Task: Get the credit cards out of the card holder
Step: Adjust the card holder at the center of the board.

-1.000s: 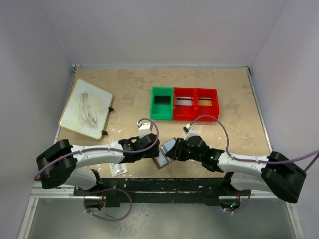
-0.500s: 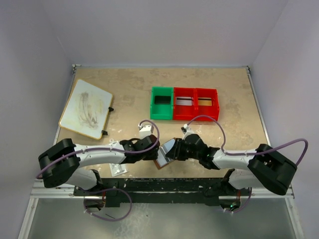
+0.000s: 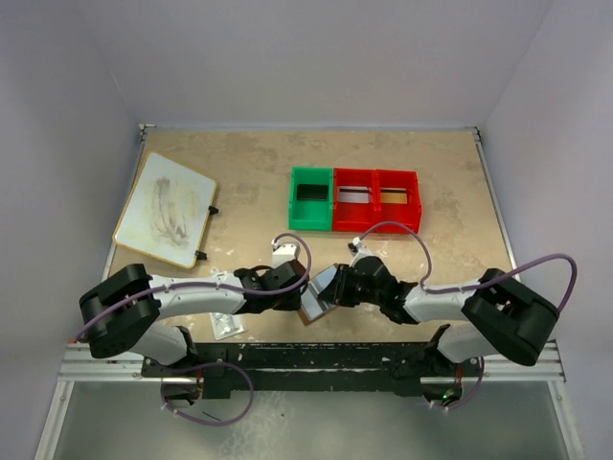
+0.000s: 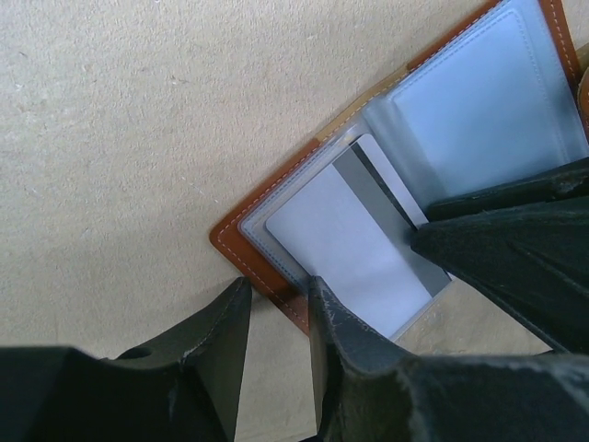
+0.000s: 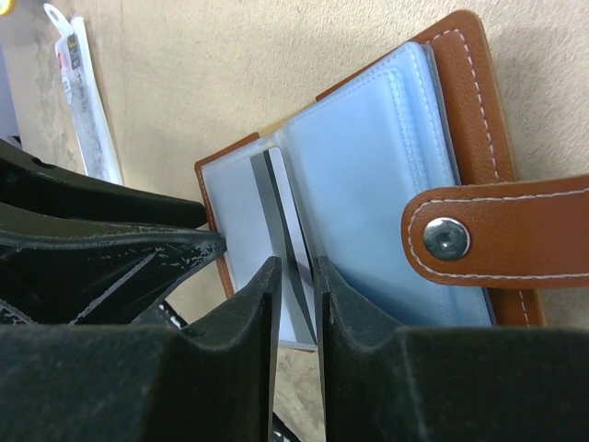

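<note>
The brown card holder (image 3: 310, 312) lies open near the table's front edge, between my two grippers. Its bluish-grey pockets face up in the left wrist view (image 4: 488, 101) and the right wrist view (image 5: 368, 175). A silvery grey credit card (image 4: 350, 249) with a dark stripe sticks partly out of one pocket. My right gripper (image 5: 296, 272) is closing on that card's (image 5: 276, 198) end. My left gripper (image 4: 276, 287) stands with its jaws narrowly apart, the holder's brown rim (image 4: 241, 241) between the tips. The golden tan card is in the right red bin.
A green bin (image 3: 311, 198) and two red bins (image 3: 376, 199) stand in a row behind the arms. A white board (image 3: 165, 209) lies at the far left. A clear speckled packet (image 3: 226, 327) lies by the left arm, also in the right wrist view (image 5: 87, 110).
The right arm's elbow has swung left and nearer to the card holder. The left gripper has edged slightly toward the front. Both grippers stay at the holder.
</note>
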`<state>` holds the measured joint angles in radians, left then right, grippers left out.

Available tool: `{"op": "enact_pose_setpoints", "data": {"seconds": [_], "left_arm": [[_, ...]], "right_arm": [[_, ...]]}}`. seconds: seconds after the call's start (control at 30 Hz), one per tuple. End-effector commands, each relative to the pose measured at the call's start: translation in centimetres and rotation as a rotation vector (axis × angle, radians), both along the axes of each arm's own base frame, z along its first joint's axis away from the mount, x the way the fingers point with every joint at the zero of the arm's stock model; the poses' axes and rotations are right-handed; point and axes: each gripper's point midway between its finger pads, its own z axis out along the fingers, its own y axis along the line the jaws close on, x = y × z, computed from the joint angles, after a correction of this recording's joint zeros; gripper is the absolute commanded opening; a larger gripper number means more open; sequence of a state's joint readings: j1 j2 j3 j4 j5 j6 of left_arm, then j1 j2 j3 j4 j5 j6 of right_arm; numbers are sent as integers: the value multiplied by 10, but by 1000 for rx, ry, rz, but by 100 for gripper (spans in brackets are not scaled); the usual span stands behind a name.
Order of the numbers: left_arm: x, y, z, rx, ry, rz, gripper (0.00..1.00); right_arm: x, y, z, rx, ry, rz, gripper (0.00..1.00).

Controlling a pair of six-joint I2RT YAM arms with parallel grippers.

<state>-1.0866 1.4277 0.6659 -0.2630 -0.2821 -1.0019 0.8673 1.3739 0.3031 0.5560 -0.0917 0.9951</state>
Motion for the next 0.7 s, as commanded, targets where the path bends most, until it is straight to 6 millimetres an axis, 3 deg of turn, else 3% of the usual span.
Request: {"op": "enact_pose_setpoints", "data": {"seconds": [0.0, 0.23, 0.47, 0.57, 0.67], "left_arm": [[12, -20, 19, -70, -41, 17, 29], [18, -8, 31, -60, -84, 72, 28], [17, -34, 48, -228, -91, 39, 31], [16, -42, 43, -238, -75, 23, 32], [16, -34, 27, -141, -46, 30, 32]], "right_arm": [[3, -1, -6, -2, 12, -32, 23], [0, -4, -6, 47, 26, -65, 14], [-2, -6, -2, 116, 37, -105, 1], [-2, -5, -1, 125, 42, -109, 0], [-2, -6, 0, 139, 44, -123, 0]]}}
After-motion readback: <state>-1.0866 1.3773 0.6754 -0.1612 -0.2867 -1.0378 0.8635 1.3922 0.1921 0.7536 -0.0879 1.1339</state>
